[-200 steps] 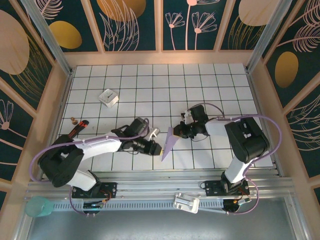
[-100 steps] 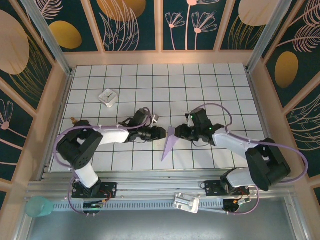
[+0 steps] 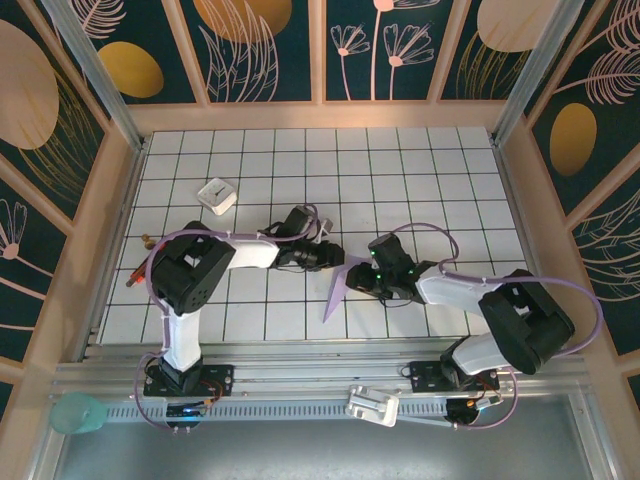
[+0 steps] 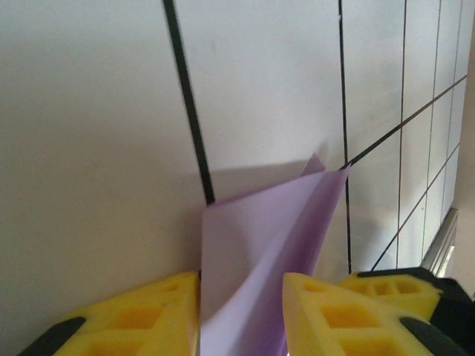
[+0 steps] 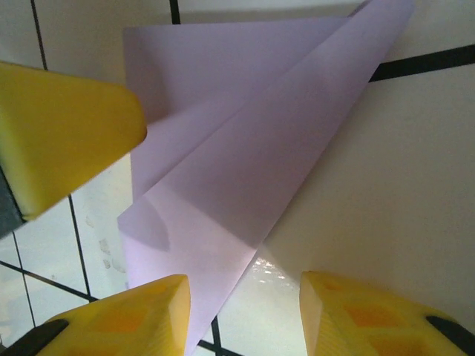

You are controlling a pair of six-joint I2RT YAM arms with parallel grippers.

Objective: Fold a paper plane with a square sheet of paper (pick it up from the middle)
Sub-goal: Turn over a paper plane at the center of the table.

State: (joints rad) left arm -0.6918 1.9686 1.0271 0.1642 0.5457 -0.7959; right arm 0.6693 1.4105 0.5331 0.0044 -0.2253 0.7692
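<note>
The paper plane [image 3: 334, 290] is a slim lavender dart lying on the tiled table, its point toward the near edge and its wide end away. My left gripper [image 3: 338, 260] comes in from the left at that wide end. In the left wrist view its yellow fingers [image 4: 152, 319] stand apart, and the folded paper [image 4: 260, 237] fills the gap between them. My right gripper [image 3: 352, 282] faces it from the right. It is open, with one finger [image 5: 126, 319] over the paper's edge [image 5: 245, 148] and bare tile between the fingers.
A small white block [image 3: 217, 195] sits at the back left. A brass piece [image 3: 146, 241] and a red-and-black tool [image 3: 135, 272] lie by the left wall. Below the table's near rail are a teal cup [image 3: 72, 411] and a white clip [image 3: 372, 405].
The right gripper has opened and let go of the paper. The left gripper has moved from near the plane's point up to its wide end. The plane has barely moved.
</note>
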